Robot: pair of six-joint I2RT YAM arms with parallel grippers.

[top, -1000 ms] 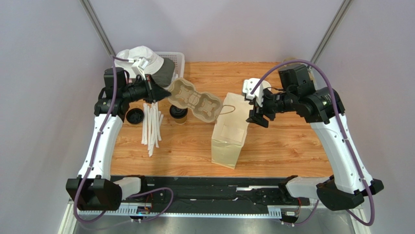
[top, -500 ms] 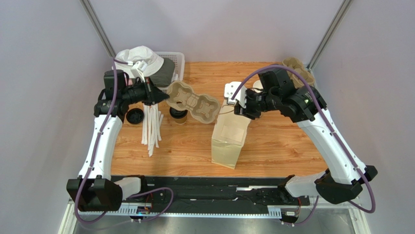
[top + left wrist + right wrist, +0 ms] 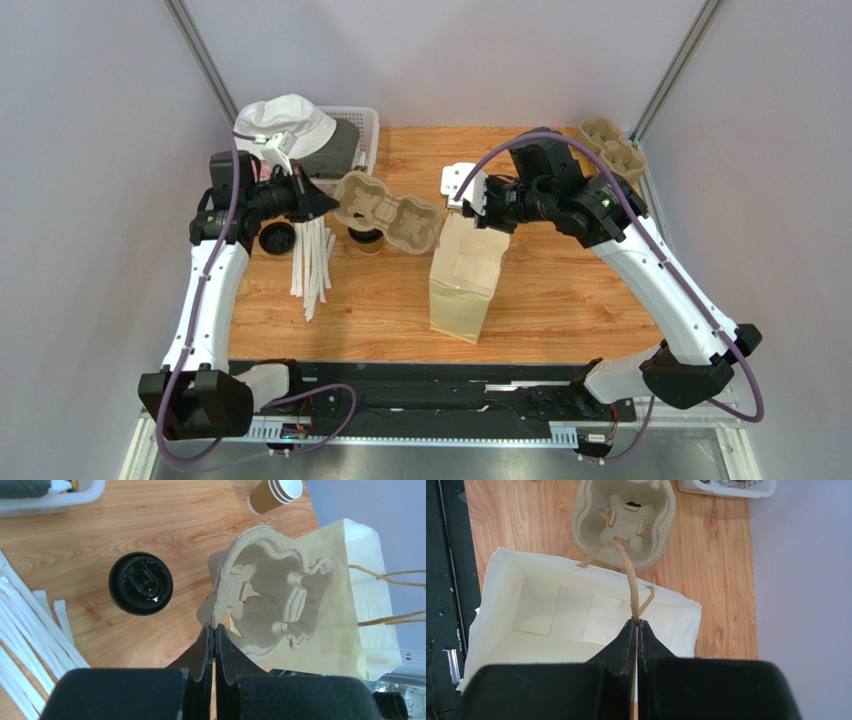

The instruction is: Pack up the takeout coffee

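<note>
1. Since a second ago the right gripper (image 3: 636, 626) has swung left from beside the bag (image 3: 460, 300) to its far rim. Its fingers, wide then, are now pinched shut on the twine handle (image 3: 628, 575).
2. The bag stands upright and open mid-table, shifted slightly left; the right wrist view looks straight down into its white inside.
3. The left gripper (image 3: 214, 630) is closed on the rim of the tray (image 3: 388, 212), holding it off the table (image 3: 570, 280), a little further left than before.
4. The coffee (image 3: 365, 238) stands on the table outside the bag, between the straws (image 3: 312, 260) and the bag. Neither gripper touches it.
5. The tray hangs over the coffee's far side and hides part of its lid from above. It also sits between the coffee and the bag's mouth.
6. The straws lie just left of the coffee, and the loose lid (image 3: 276, 238) lies beyond them by the left arm.
7. A hat (image 3: 290, 120) rests on the basket (image 3: 367, 122) at the far left.
8. Spare trays (image 3: 612, 142) sit in the far right corner.
9. The left wrist view shows stacked cups (image 3: 275, 492) beyond the bag.
</note>
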